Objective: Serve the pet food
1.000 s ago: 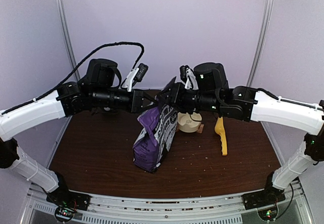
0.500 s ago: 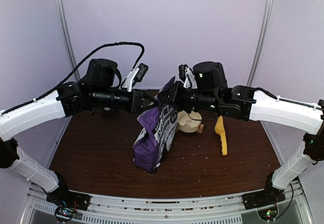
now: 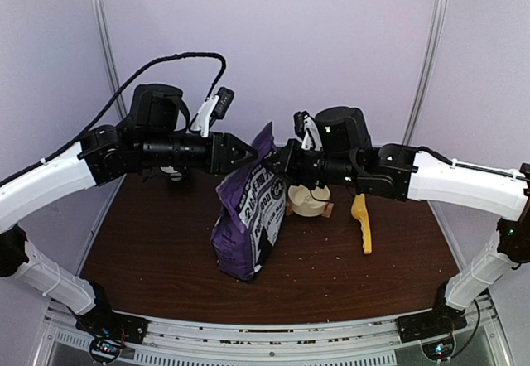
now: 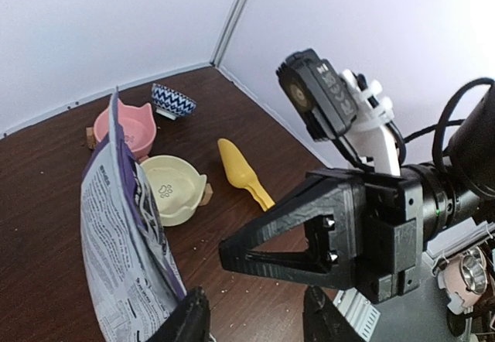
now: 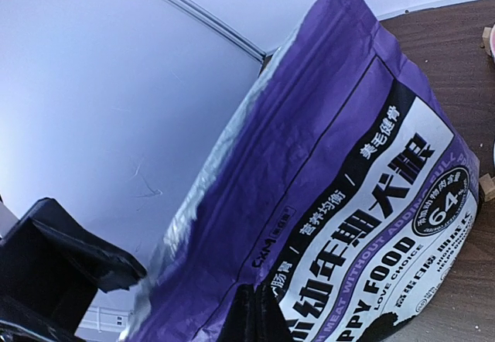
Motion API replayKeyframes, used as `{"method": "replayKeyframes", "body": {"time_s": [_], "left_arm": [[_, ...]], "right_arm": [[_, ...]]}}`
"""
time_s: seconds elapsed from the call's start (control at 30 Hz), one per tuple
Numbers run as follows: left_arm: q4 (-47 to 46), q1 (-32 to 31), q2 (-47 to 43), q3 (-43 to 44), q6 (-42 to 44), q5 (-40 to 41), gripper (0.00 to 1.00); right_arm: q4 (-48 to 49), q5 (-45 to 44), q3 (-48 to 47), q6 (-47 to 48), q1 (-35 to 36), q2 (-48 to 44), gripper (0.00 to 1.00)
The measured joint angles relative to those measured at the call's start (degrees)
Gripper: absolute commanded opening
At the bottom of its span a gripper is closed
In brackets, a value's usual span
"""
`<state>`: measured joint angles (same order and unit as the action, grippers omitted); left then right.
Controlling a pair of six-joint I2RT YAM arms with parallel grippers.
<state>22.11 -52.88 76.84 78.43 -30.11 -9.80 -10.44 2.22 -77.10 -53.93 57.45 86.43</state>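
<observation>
The purple pet food bag (image 3: 247, 213) with a white label stands near the table's middle, its top edge raised; it also shows in the left wrist view (image 4: 116, 226) and fills the right wrist view (image 5: 348, 179). No kibble heap shows. My left gripper (image 3: 246, 152) is open and empty at the bag's upper left; its fingers (image 4: 189, 320) stand apart beside the bag. My right gripper (image 3: 274, 157) is shut, its tips (image 5: 264, 315) just short of the bag's printed face. In the left wrist view the right gripper (image 4: 228, 253) is closed with a small gap to the bag.
A cream bowl (image 3: 310, 201) sits behind the bag on the right, also in the left wrist view (image 4: 174, 189). A yellow scoop (image 3: 362, 221) lies to its right. A pink bowl (image 4: 128, 129) and a blue patterned bowl (image 4: 172, 98) stand farther back. Crumbs dot the brown table (image 3: 157, 242).
The bag's top has come up from a slumped fold and now stands tall. My left arm has drawn back to the left and up. My right gripper has dropped slightly.
</observation>
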Motion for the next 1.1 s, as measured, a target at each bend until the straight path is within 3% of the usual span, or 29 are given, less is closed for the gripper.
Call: {"method": "replayKeyframes", "body": {"time_s": [0.2,0.47,0.67,0.93,1.1], "left_arm": [[4.35,0.0,-0.33,2.21,0.04,8.07,0.52],[11.47,0.0,-0.33,4.87,-0.39,14.91,0.37],[13.27,0.0,-0.24,5.07,-0.68,15.58,0.37],[13.55,0.0,0.26,5.18,-1.42,13.88,0.47],[13.49,0.0,0.26,5.16,-1.75,12.55,0.35]], "right_arm": [[-0.09,-0.13,0.17,0.04,0.0,0.0,0.0],[-0.11,-0.52,0.24,0.15,0.0,0.0,0.0],[-0.13,-0.68,0.24,0.15,0.0,0.0,0.0],[-0.13,-0.76,0.24,0.17,0.0,0.0,0.0],[-0.13,-0.76,0.24,0.17,0.0,0.0,0.02]]}}
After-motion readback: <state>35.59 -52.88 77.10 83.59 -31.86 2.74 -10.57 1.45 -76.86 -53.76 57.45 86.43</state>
